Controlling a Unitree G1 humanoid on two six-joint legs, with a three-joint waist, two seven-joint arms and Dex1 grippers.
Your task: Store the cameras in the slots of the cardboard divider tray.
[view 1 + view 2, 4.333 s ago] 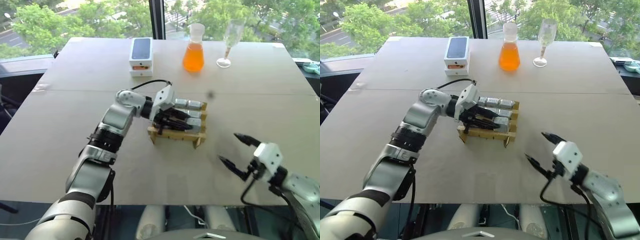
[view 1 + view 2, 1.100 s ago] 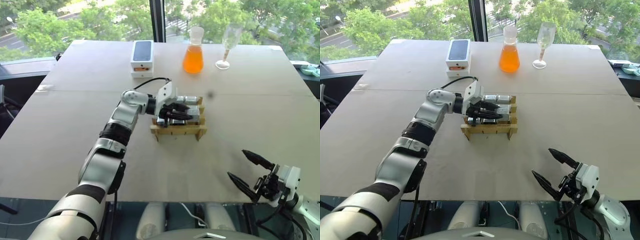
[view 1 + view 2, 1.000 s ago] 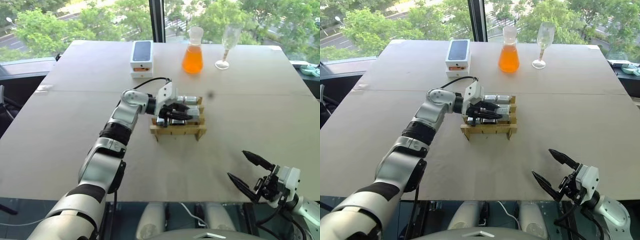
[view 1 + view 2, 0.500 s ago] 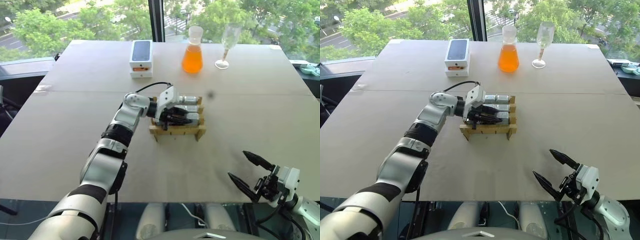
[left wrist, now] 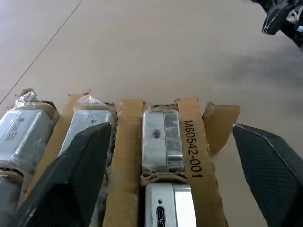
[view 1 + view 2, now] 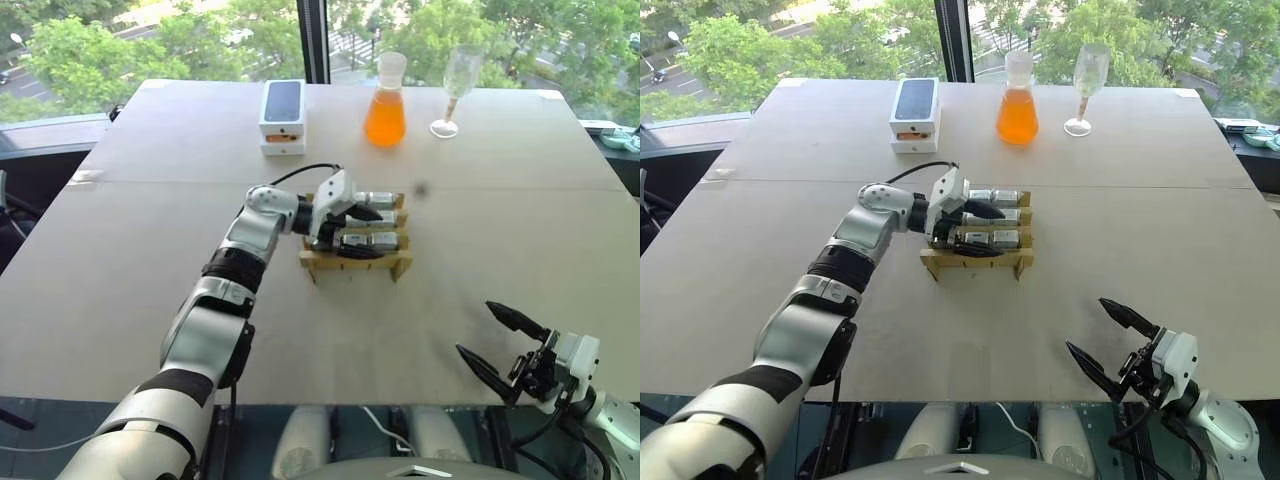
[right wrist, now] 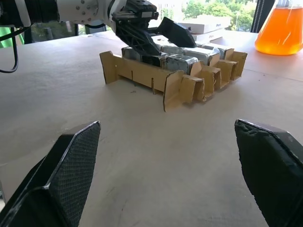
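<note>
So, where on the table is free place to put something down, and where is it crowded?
Free: the wide stretch between the cardboard divider tray and the right gripper, and the table's left side beyond the left arm. Crowded: the far edge, with white phone box, orange flask, wine glass, and around the tray, where the left gripper hovers open.

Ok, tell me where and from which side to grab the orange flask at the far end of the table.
Judging by its shape, take the orange flask by its narrow clear neck, above the liquid, coming level from the robot's near side. The body flares into a wide cone that open fingers would likely slip on. The wine glass stands close to its right, so keep the fingers clear of that side.
</note>
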